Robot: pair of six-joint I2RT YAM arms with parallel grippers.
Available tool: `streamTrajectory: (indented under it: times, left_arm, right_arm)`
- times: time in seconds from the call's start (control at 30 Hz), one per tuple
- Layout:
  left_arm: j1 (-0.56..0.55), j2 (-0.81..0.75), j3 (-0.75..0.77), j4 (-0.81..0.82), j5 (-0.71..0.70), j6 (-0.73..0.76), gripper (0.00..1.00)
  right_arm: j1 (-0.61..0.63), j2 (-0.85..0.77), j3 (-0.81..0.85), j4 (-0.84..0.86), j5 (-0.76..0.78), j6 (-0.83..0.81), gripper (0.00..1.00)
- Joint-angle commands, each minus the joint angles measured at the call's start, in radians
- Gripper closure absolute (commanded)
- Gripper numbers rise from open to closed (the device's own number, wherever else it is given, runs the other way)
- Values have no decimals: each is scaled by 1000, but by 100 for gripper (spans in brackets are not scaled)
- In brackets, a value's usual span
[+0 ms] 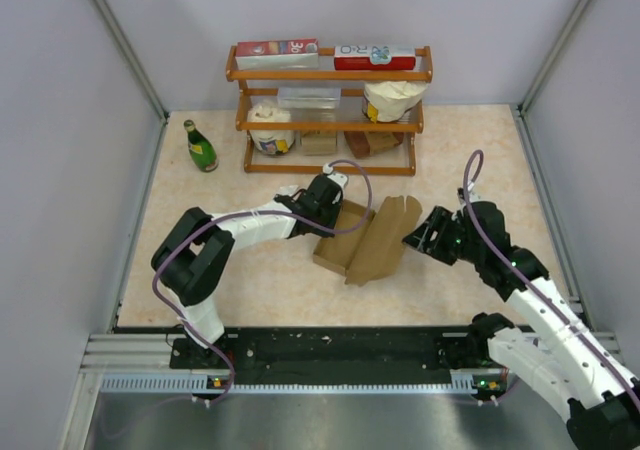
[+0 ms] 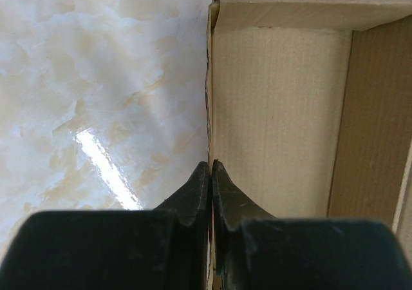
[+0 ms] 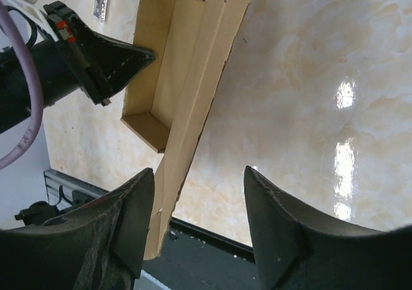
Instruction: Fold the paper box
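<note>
Fingers [image 2: 190,196] of our left gripper [image 2: 210,166] are pinching the paper box [image 1: 345,248] wall, right gripper [image 3: 198,174] gaping astride the lid [image 3: 199,90]; we are holding the wall still.

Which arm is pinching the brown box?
The left arm: its jaws are shut on a wall of the paper box. On the right arm the jaws stand open.

Plain brown paper box [image 1: 352,242], half-folded: shallow tray w/ walls up, lid flap splayed open to right.
</note>
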Motion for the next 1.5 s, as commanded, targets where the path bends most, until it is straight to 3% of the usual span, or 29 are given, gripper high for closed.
streamTrajectory:
  times: [0.0,0.17,0.6,0.73,0.87,1.07,1.17,1.27,1.47]
  left_arm:
    - [2,-29,-33,7,29,-25,94]
    - [2,-41,-34,12,46,-28,92]
    - [-3,-136,25,-19,141,-37,56]
    - [-1,-185,56,-32,158,-34,45]
    - [16,-239,88,-52,135,-26,41]
    - [160,-297,64,-57,61,-42,40]
    - [229,-271,73,-81,34,-19,39]
    - [263,-216,110,-118,-6,4,26]
    - [280,-63,214,-178,-49,15,13]
  right_arm:
    - [-8,49,2,115,-20,17,44]
    - [-8,122,13,165,-31,3,53]
    - [-8,180,85,182,-11,-103,97]
    - [-8,186,107,170,-14,-115,100]
    - [-8,188,124,148,-9,-121,100]
    - [-8,192,166,72,5,-132,100]
    - [-6,192,208,4,15,-162,100]
    - [-8,200,254,-65,21,-201,100]
    - [-8,191,285,-122,3,-242,100]
